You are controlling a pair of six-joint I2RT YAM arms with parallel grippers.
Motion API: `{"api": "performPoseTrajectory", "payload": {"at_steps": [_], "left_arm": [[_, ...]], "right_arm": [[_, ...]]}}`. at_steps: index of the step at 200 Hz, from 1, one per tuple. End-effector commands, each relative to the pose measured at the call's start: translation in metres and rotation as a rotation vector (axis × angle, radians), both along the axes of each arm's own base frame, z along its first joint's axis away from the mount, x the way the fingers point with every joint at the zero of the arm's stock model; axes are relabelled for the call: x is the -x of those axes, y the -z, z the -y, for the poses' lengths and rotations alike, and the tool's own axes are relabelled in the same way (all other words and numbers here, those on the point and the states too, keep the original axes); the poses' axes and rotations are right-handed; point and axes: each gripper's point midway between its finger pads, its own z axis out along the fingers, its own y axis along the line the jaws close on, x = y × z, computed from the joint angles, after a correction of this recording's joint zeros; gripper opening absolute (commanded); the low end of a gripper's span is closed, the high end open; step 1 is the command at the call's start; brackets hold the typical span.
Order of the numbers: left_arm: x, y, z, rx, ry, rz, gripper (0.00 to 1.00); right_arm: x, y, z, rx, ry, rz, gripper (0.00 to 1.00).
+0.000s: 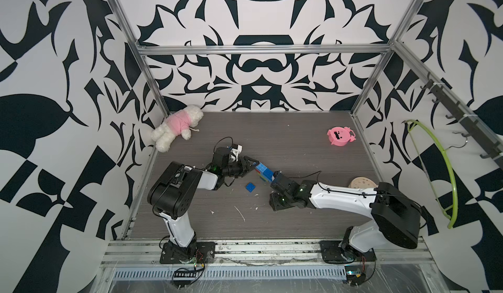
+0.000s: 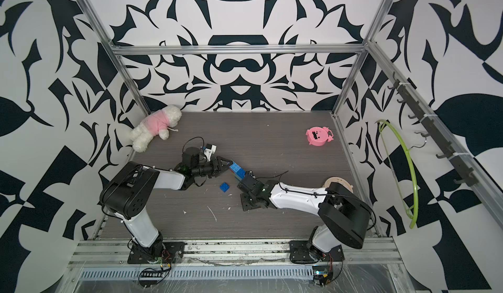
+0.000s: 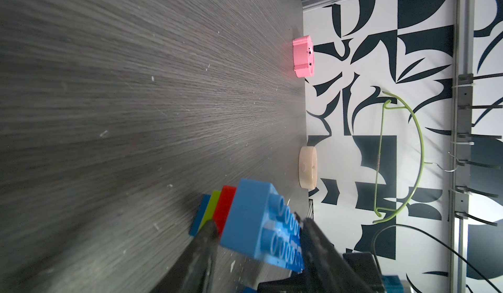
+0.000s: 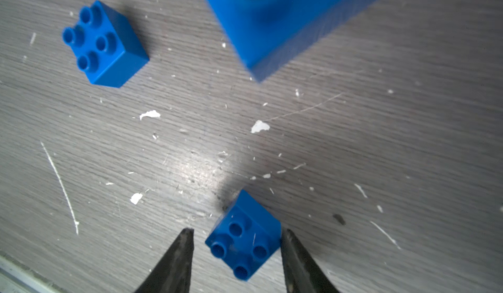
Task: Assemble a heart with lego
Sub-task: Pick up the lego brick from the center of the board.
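Note:
My left gripper (image 1: 251,166) (image 3: 258,225) is shut on the heart (image 1: 264,172) (image 2: 237,171) (image 3: 250,210), a cluster of blue, lime green and red lego held just above the table. A loose blue two-by-two brick (image 1: 250,187) (image 2: 224,187) (image 4: 104,44) lies on the table below it. My right gripper (image 1: 273,203) (image 4: 237,230) points down and is open. Another blue two-by-two brick (image 4: 245,245) sits between its fingers, touching one finger at a corner, with a gap to the other. The arm hides that brick in both top views.
A white plush dog in pink (image 1: 177,127) lies at the back left. A pink round toy (image 1: 340,136) sits at the back right and a wooden disc (image 1: 359,182) behind my right arm. A green hanger (image 1: 446,169) hangs on the right wall. White flecks dot the table (image 1: 299,147).

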Motion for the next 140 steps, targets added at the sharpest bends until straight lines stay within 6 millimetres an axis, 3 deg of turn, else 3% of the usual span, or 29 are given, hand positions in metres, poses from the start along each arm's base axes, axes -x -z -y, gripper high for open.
{"api": "performPoseTrajectory", "payload": {"at_steps": [1,49,87,140], "left_arm": [[0.004,0.005,-0.001,-0.005,0.018,0.001,0.52],[0.005,0.005,-0.002,-0.008,0.015,0.000,0.52],[0.005,0.007,-0.002,-0.007,0.016,-0.005,0.52],[0.006,0.007,-0.003,-0.014,0.018,-0.003,0.52]], "right_arm": [[-0.002,-0.003,-0.015,-0.035,-0.017,-0.005,0.53],[-0.005,-0.003,-0.021,-0.001,-0.076,0.000,0.53],[-0.003,-0.004,-0.038,-0.001,-0.136,-0.016,0.54],[0.002,-0.001,-0.022,0.097,-0.139,0.010,0.54]]}}
